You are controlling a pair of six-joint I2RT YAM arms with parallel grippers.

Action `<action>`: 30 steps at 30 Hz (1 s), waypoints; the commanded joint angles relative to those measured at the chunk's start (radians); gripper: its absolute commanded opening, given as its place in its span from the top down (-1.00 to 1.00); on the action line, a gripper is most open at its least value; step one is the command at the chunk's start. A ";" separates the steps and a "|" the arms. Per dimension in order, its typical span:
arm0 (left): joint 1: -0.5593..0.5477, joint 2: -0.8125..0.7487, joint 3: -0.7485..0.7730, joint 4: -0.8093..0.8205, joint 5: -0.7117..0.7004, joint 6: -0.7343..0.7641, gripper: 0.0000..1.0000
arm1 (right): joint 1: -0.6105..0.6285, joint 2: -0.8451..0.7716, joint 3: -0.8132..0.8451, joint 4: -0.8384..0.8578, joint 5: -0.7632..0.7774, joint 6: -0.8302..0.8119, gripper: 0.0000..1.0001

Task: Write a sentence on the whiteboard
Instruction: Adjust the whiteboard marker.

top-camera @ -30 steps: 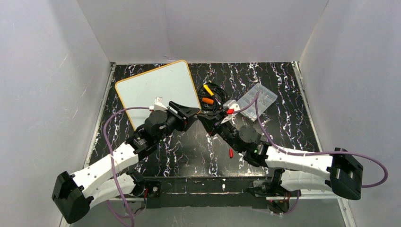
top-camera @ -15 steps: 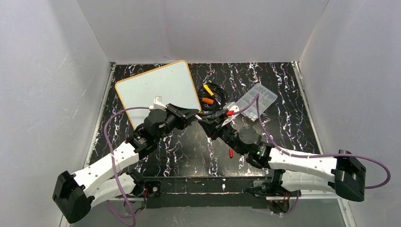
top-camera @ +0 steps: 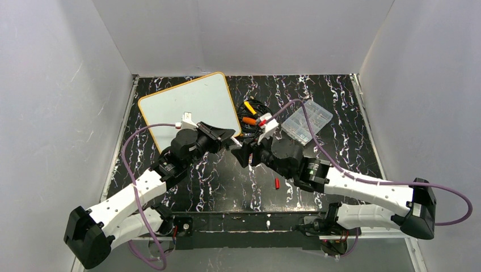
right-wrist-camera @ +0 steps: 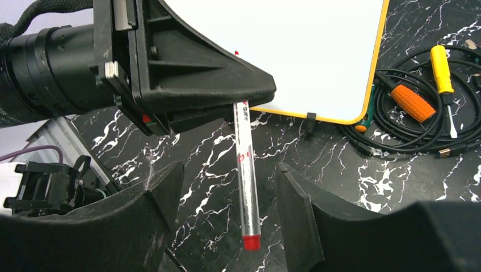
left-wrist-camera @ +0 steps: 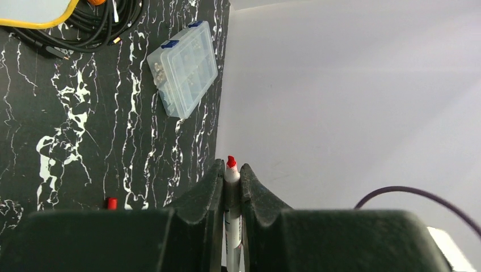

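The left tool (left-wrist-camera: 231, 184) is clamped on a red marker (right-wrist-camera: 246, 175). The right tool (right-wrist-camera: 230, 187) stands open, its fingers on either side of the marker without touching it. The whiteboard (top-camera: 187, 107) lies flat at the far left of the tabletop (top-camera: 227, 181).

Table (top-camera: 363, 141): black top with white marble-like veining, and a pale edge strip (top-camera: 125, 122) along its left side.
Enclosure: plain white panels form the left wall (top-camera: 57, 113), far wall (top-camera: 244, 34) and right wall (top-camera: 420, 85), all meeting the table's edges.
Left wall: faint scuffs.
Lighting: even and soft.
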 commanded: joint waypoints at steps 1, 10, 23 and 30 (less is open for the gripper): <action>0.021 -0.003 0.001 -0.013 0.039 0.074 1.00 | -0.027 0.050 0.143 -0.225 -0.015 0.002 -0.32; 0.032 0.011 -0.001 -0.016 0.082 0.093 1.00 | -0.072 0.135 0.185 -0.234 -0.193 -0.013 0.07; 0.045 0.020 0.074 -0.225 0.164 0.310 0.18 | -0.082 0.147 0.188 -0.248 -0.076 0.034 0.97; 0.046 -0.091 0.082 -0.522 0.009 0.572 -0.56 | -0.170 0.134 0.187 -0.332 -0.109 0.059 0.97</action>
